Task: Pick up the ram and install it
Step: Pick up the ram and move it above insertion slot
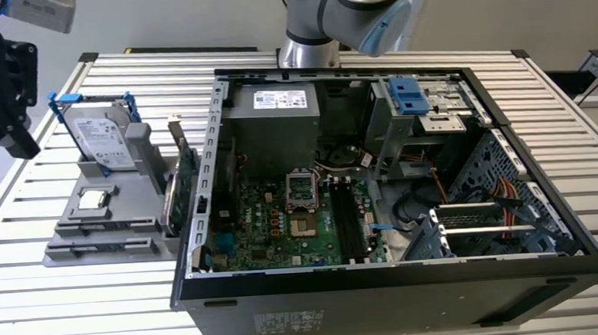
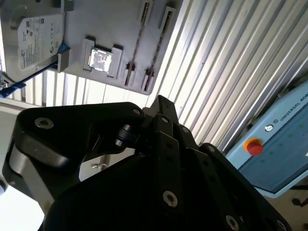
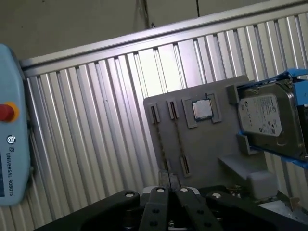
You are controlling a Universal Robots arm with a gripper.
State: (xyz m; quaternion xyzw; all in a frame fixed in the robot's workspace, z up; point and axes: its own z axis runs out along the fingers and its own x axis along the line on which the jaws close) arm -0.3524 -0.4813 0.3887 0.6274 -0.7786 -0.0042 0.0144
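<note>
At ten o'clock from the computer case (image 1: 388, 293) in the exterior view hangs the gripper (image 1: 12, 136). Its fingers (image 3: 155, 204) press together.

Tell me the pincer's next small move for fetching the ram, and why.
Probably carry the black pincer across until it is above the flat grey parts tray. It hangs apart from the tray, toward the exterior view's left, and the thin strips in the tray's narrow holders may be the ram edge-on.
</note>
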